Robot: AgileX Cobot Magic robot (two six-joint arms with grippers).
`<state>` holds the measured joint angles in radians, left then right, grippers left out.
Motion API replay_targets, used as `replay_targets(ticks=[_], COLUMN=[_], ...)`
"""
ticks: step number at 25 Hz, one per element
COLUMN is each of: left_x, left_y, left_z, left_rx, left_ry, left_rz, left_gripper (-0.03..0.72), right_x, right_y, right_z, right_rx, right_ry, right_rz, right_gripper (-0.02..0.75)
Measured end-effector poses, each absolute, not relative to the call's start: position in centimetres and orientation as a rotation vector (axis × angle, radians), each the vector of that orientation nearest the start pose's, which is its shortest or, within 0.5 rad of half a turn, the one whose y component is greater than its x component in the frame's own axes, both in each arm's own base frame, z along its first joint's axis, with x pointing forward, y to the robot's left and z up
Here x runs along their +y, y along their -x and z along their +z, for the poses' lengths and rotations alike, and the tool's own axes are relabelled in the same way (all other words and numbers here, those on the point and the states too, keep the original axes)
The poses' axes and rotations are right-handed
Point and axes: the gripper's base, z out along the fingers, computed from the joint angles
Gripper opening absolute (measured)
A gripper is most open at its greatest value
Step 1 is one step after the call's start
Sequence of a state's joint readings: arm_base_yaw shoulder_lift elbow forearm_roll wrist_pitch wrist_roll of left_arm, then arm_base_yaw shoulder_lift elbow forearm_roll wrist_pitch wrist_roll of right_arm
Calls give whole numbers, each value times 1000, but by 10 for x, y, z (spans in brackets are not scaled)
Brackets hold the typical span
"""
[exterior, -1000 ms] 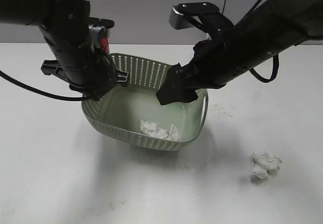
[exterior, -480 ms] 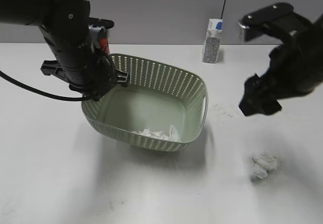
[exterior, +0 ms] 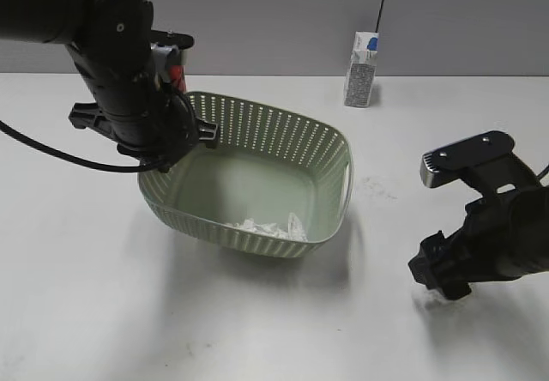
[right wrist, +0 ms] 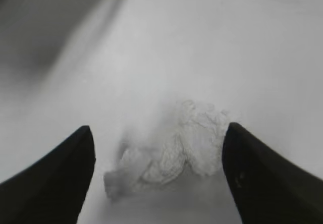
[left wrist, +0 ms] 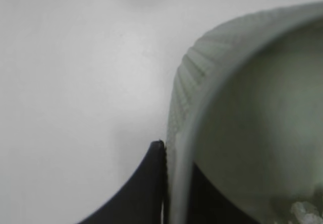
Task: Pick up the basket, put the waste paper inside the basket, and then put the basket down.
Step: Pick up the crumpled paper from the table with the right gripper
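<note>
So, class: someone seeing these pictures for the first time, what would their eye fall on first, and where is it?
First, the sage-green basket left of centre, tilted and held by its rim in the left claw, with a paper wad inside. Next, low on the right, the right claw spread open around another wad of waste paper on the white table. Behind stands a white-and-blue carton.

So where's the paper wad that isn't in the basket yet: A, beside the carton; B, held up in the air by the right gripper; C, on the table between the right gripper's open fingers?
C: the right wrist view shows the waste paper lying on the table between the open right gripper fingers.
</note>
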<state>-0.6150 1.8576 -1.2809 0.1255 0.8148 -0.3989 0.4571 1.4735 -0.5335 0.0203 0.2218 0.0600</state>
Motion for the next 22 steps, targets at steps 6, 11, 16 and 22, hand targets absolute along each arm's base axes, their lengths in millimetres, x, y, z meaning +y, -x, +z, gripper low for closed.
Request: replay_targets(ticks=[6, 11, 16, 22], left_x=[-208, -208, -208, -208], left_y=[-309, -309, -309, -309], left_z=[197, 197, 197, 197], left_rx=[2829, 2829, 2829, 2829], left_ry=[-412, -412, -412, -411], left_rz=[-59, -59, -59, -61], left_gripper=[0, 0, 0, 0], right_x=[105, 106, 106, 106], right_y=[-213, -216, -214, -213], right_z=[119, 102, 107, 161], right_rx=[2690, 2737, 2735, 2571], right_ry=[482, 483, 471, 416], right_rz=[164, 149, 154, 228], right_gripper=[575, 448, 74, 41])
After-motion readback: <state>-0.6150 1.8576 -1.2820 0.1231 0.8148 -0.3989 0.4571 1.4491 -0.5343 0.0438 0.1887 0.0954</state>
